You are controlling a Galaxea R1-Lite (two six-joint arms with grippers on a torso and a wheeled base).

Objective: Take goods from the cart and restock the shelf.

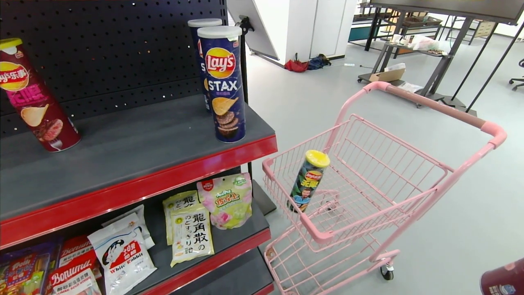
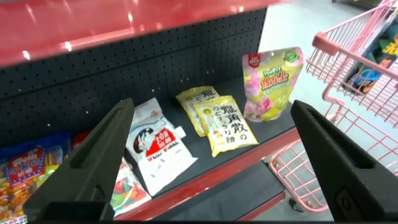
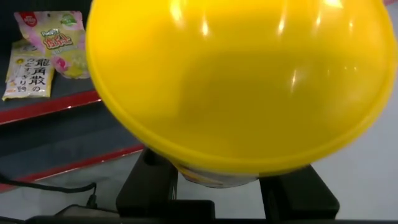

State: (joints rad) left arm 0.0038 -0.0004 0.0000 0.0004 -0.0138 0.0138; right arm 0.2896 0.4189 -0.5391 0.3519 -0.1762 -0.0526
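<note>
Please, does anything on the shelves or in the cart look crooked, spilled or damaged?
Nothing looks spilled or damaged. On the lower dark shelf the two yellow flat sachets overlap and lie crooked, and the white plastic bag beside them is turned at an angle. The yellow-lidded can in the pink wire cart seems to lean.

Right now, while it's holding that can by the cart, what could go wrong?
The maroon can in the right gripper is smooth and round; it might slip. The front blue can stands near the top shelf's red edge; a nudge while placing could topple it. The dark can in the pink cart sits close to the wire wall, tight for fingers.
</note>
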